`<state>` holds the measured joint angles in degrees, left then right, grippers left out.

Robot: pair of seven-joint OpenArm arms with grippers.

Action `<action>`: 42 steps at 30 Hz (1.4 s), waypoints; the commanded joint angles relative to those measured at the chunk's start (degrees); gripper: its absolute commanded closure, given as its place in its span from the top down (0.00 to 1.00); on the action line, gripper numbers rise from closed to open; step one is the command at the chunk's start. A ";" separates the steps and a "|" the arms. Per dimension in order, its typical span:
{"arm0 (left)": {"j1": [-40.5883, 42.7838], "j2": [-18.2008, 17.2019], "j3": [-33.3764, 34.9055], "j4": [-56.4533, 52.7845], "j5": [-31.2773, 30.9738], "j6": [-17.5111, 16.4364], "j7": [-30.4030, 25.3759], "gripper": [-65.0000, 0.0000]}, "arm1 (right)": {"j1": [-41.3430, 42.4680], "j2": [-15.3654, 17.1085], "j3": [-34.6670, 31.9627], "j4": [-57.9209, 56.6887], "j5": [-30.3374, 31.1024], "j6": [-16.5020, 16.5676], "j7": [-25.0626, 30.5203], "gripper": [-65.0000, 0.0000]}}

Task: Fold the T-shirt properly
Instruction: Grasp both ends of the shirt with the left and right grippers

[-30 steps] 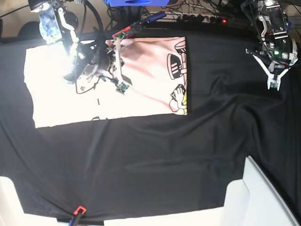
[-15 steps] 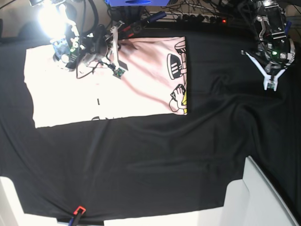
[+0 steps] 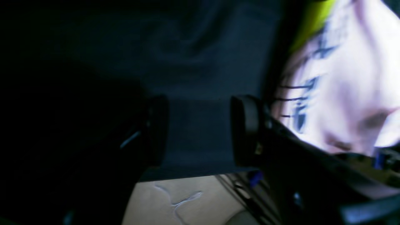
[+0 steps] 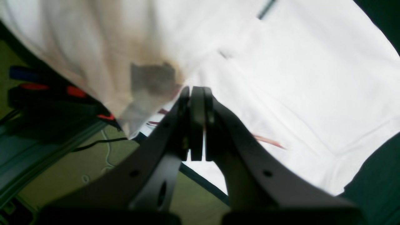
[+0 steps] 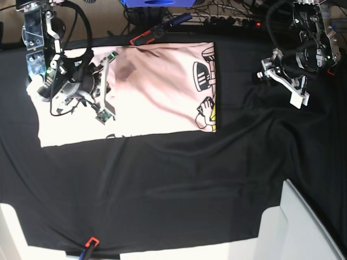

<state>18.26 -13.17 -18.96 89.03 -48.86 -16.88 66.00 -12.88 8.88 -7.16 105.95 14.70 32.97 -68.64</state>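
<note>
A black cloth (image 5: 179, 179) covers the bench. Toward its far left lies the pale pink T-shirt (image 5: 157, 92), folded flat, cartoon print at its right edge. The right tool (image 4: 197, 125), pressed together, hovers over it. The left tool (image 3: 200, 131), spread, hangs over bare cloth.

From my base view the T-shirt (image 5: 157, 92) lies flat on the black surface (image 5: 179, 179), in the far part of it and toward the view's left. It's pale pink and folded into a wide rectangle (its long edges run left to right). The right edge is a straight fold, and along it I can see part of the cartoon print in black with a bit of yellow. Some black lettering shows near the lower edge. The cloth looks mostly smooth, with light creases near the far edge. Its left part is strongly lit and reads almost white.
</note>
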 commanded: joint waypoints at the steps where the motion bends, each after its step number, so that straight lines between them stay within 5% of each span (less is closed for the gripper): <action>1: -0.11 -1.03 -0.25 0.06 -2.26 -0.30 -0.28 0.54 | 0.18 0.13 1.31 0.91 0.29 0.13 0.82 0.02; 7: -1.69 -0.94 -0.34 -3.36 -6.13 -9.45 -0.19 0.58 | -1.66 0.13 5.71 0.99 0.38 0.30 3.54 0.29; 12: -3.98 -0.59 -0.25 -8.20 -6.39 -14.10 -0.11 0.58 | -2.37 0.13 8.08 0.99 0.38 0.30 5.30 0.40; 21: -8.46 2.75 -0.25 -14.44 -6.39 -15.95 -0.11 0.58 | -2.37 0.21 7.91 0.99 0.38 0.30 5.30 0.40; 32: -14.09 3.98 11.44 -22.62 -6.04 -16.30 -3.89 0.58 | -3.16 0.21 7.99 0.99 0.38 0.30 5.30 0.40; 42: -14.53 6.36 11.97 -24.99 -6.04 -16.30 -3.80 0.58 | -3.95 0.13 7.99 0.99 0.38 0.30 5.48 0.40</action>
<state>3.95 -7.01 -7.14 63.83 -55.96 -33.47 61.34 -17.26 8.67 0.62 105.95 14.66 33.12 -63.90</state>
